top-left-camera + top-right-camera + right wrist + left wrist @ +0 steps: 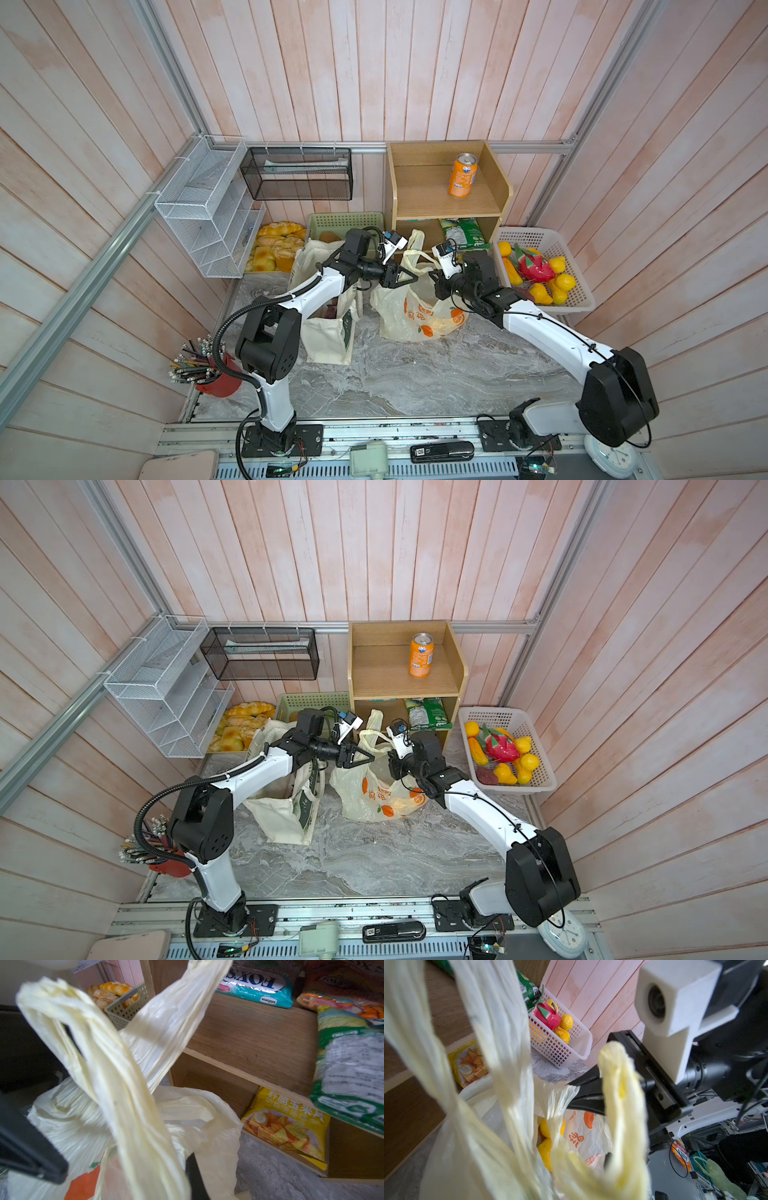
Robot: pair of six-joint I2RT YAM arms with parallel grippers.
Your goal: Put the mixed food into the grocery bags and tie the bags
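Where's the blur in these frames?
Left wrist: thin pale-yellow plastic bag, handles smeared near the lens; white lattice plastic basket behind is sharp. Right wrist: same handles soft, yellow chip packet crisp. Both top views: sharp throughout.

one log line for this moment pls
phase: tying plastic bag | left gripper: open at handles | right gripper: shut, handle loop draped over it | yellow fruit: inside bag | canvas tote: beside

pale pink plank walls (374, 62) close in three sides, edged with aluminium rails (83, 284). the worktop (415, 374) is grey marbled stone. at the back stands a two-level wooden shelf unit (424, 187); a white wire rack (199, 208) and a black mesh basket (297, 174) hang from the rails. the light is soft and even.
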